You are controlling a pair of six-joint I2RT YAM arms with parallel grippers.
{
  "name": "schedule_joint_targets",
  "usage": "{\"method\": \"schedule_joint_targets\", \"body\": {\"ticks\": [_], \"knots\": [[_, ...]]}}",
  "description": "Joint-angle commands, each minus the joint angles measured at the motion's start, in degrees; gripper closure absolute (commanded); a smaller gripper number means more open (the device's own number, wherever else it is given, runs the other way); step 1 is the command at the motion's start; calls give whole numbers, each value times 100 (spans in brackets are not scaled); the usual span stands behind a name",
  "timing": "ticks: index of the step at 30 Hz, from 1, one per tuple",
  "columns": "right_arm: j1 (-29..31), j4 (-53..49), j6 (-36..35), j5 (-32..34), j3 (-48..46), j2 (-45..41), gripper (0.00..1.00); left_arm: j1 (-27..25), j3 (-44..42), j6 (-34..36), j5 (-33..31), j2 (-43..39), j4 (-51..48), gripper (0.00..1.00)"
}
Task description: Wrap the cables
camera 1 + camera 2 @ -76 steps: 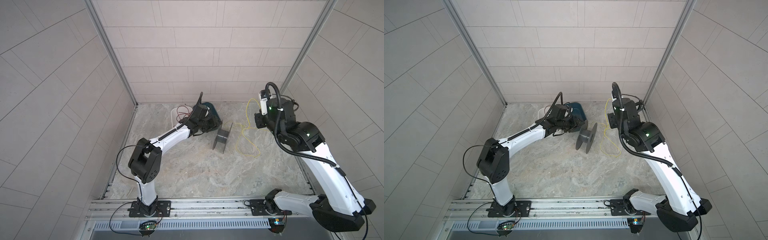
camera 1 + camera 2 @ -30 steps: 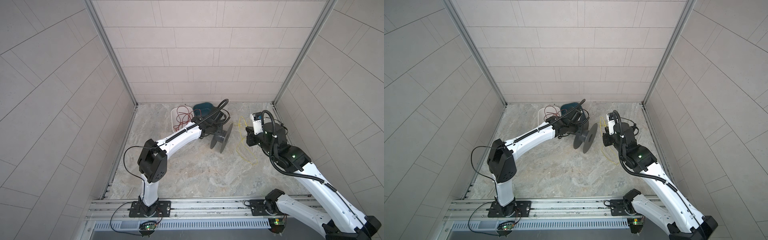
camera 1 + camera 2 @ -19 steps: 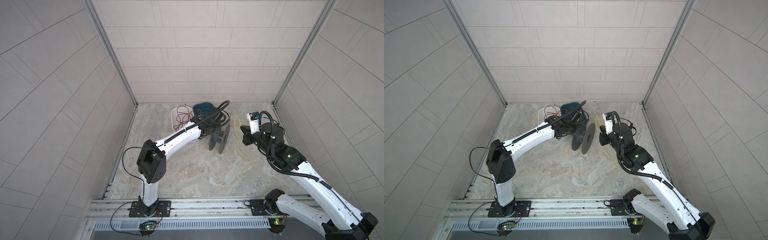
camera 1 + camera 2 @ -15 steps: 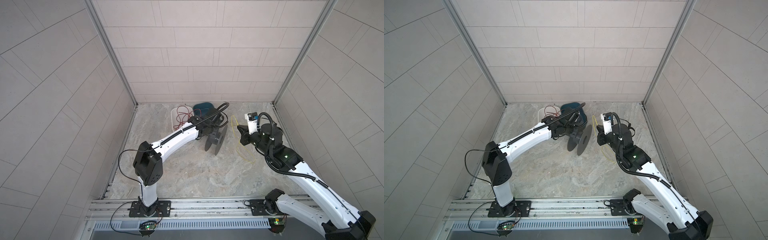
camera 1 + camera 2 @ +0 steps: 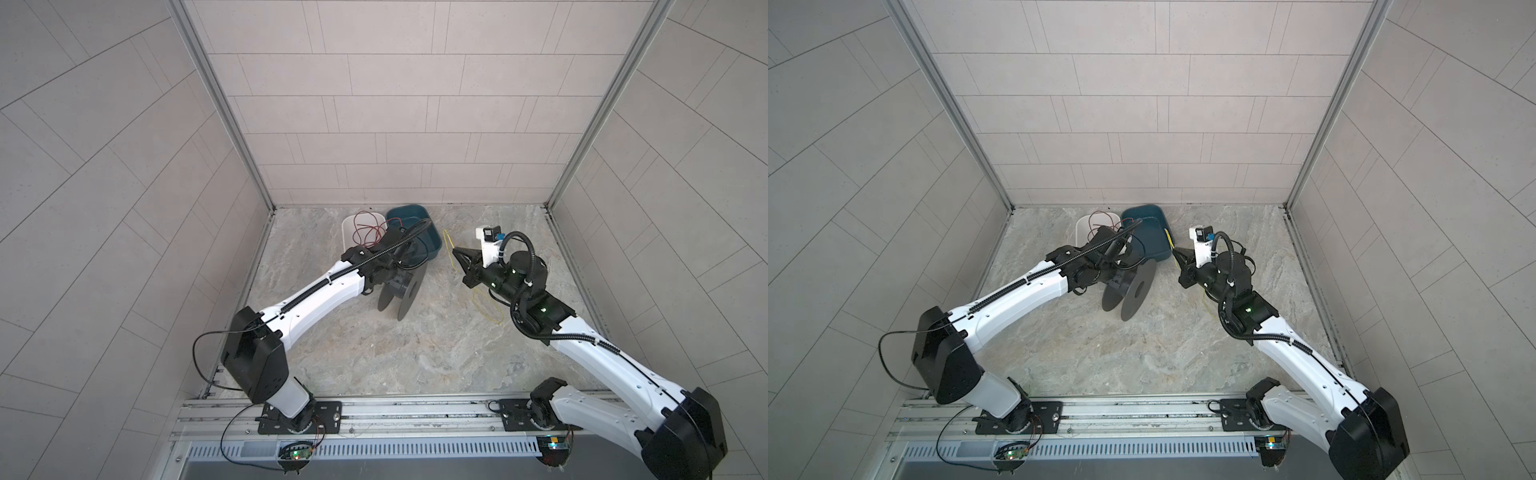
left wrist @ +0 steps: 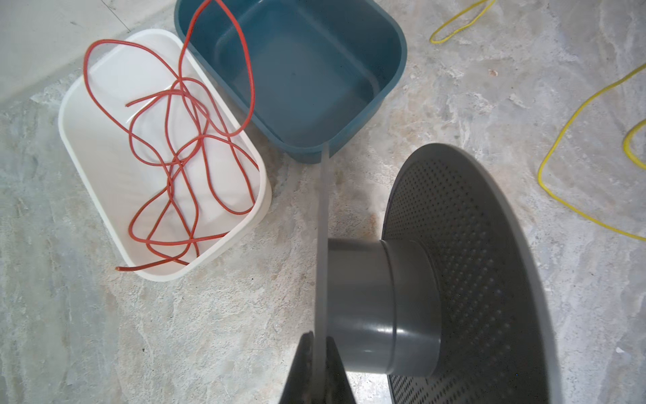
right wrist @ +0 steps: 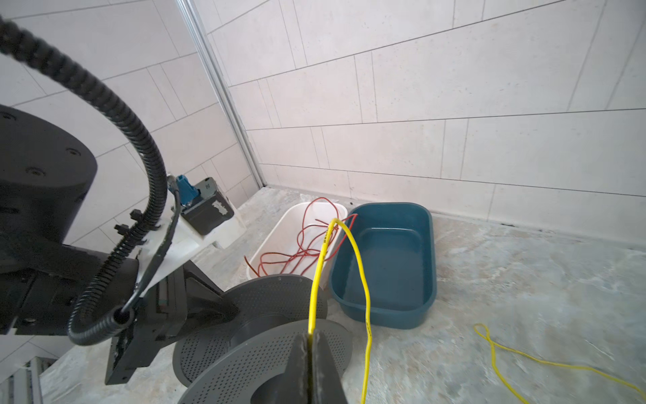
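Where both top views look down on the table point(image 5: 415, 353), the left pincer point(image 5: 386, 277) meets the dark grey spool point(image 5: 405, 291). The right pincer point(image 5: 456, 250) lifts a loop of the yellow cable point(image 5: 447, 245), and the rest trails on the table beside that arm (neither grip is clear from here). The left wrist view settles one: that pincer is clamped on the spool's thin flange, with red wire point(image 6: 174, 157) in a white tub point(image 6: 70, 140) just beside a blue tub point(image 6: 391, 70). The right wrist view settles the other: closed tips pinch the cable near the spool.
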Motion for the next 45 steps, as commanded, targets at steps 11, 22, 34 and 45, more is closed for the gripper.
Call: {"method": "schedule_joint_targets", "body": {"ticks": [11, 22, 34, 45], "knots": [[-22, 105, 228, -408, 460, 100, 100, 23, -153, -11, -21, -163, 203, 78], [-13, -125, 317, -484, 695, 48, 100, 100, -392, -250, 155, -387, 444, 63], [-13, 20, 340, -781, 675, 92, 100, 429, -405, -380, 486, -567, 471, 43], [-18, 1099, 985, -1694, 962, 579, 100, 1270, -198, -596, 2013, -1534, 607, 19]]}}
